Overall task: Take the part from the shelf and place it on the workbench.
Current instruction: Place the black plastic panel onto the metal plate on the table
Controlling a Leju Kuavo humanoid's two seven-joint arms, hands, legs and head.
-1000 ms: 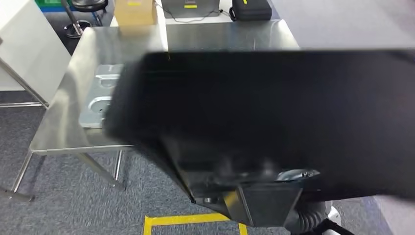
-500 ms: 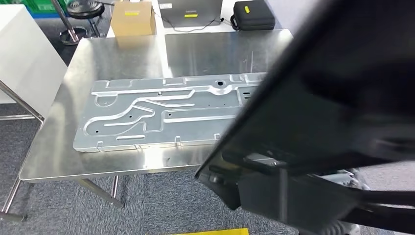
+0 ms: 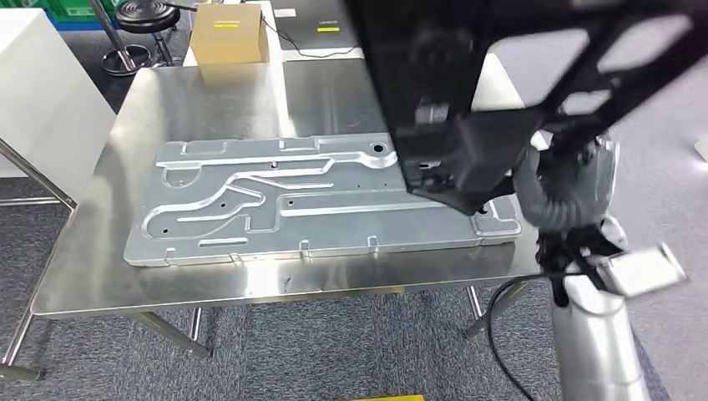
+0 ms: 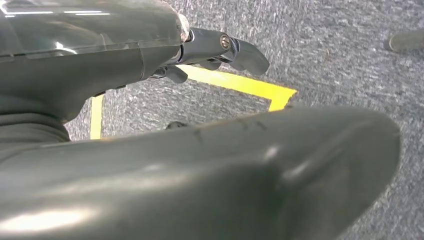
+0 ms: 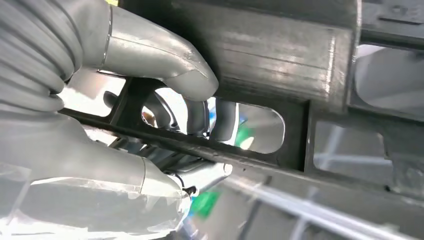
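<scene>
The right hand [image 5: 165,100] is hooking its fingers through a hole in the black plastic part [image 3: 467,92], holding it above the steel workbench [image 3: 209,100] so it can be set down, while the left hand [image 4: 220,47] is hanging loose, holding nothing.

We see a shiny stainless-steel workbench [image 3: 92,251] on grey carpet [image 3: 334,351]. A long flat grey stamped-metal panel [image 3: 275,209] lies flat on it, and a brown cardboard box [image 3: 230,35] sits at its far edge.
</scene>
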